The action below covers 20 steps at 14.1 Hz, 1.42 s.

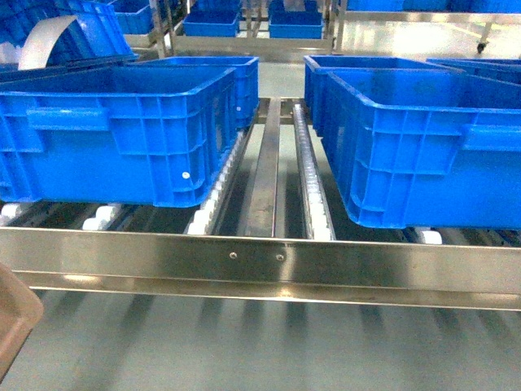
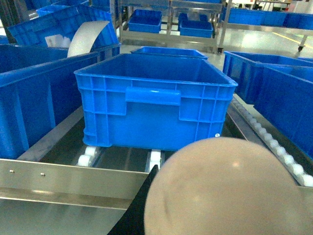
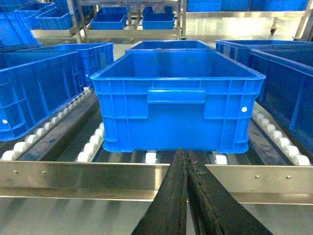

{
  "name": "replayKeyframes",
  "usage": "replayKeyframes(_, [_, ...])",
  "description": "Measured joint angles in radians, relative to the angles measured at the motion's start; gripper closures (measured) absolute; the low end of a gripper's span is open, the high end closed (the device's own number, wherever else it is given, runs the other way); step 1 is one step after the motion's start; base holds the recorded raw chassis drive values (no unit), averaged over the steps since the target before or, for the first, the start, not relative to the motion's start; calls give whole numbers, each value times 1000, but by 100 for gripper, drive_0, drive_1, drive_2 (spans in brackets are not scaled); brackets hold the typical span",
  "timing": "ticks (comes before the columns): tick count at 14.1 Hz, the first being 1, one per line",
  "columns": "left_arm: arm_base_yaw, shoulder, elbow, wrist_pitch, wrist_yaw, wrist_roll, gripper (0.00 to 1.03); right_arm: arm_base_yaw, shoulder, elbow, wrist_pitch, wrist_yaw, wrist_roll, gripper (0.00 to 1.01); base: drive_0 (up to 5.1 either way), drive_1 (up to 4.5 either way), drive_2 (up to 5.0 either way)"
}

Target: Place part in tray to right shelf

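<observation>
The shelf (image 1: pixel 260 265) — steel, roller-laned — carries seemingly empty blue crates (image 1: pixel 114 130).

Crates (image 1: pixel 114 134) on shelf (image 1: pixel 260 265) — side by side

Bright, even overhead light fills the room. The steel shelf (image 1: pixel 260 265) rail throws back soft glare, and the far floor washes out white. The crates (image 1: pixel 114 134) look oversaturated and slightly soft. In the left wrist view, the held part looms blurred, close to the lens.

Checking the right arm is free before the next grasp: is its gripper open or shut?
Shut and empty. In the right wrist view the right gripper's two black fingers press together along their length, with nothing between them.
</observation>
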Motion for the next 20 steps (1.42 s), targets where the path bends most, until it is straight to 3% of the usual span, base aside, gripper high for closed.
replayKeyframes(4, [0, -245, -101, -116, -2, 0, 89, 0, -190, -41, -129, 0, 0, 99, 0, 0, 0])
replayKeyframes(5, [0, -316, -101, -182, -3, 1, 89, 0, -366, -40, -318, 2, 0, 99, 0, 0, 0])
replayKeyframes(9, [0, -402, -101, -271, 0, 2, 89, 0, -370, -40, -319, 0, 1, 99, 0, 0, 0])
replayKeyframes(10, [0, -443, -100, -326, 0, 2, 89, 0, -370, -40, -319, 0, 1, 99, 0, 0, 0])
replayKeyframes(11, [0, -543, -100, -464, 1, 2, 89, 0, -370, -40, -320, 1, 1, 99, 0, 0, 0])
replayKeyframes(13, [0, -562, -98, -423, 0, 4, 89, 0, -370, -40, -318, 0, 1, 99, 0, 0, 0])
replayKeyframes(18, [0, -562, -100, -446, 1, 3, 89, 0, -370, -40, -319, 0, 1, 99, 0, 0, 0])
replayKeyframes(19, [0, -562, -100, -446, 1, 3, 89, 0, -370, -40, -319, 0, 0, 97, 0, 0, 0])
replayKeyframes(20, [0, -562, -100, -444, 1, 3, 89, 0, -370, -40, -319, 0, 1, 85, 0, 0, 0])
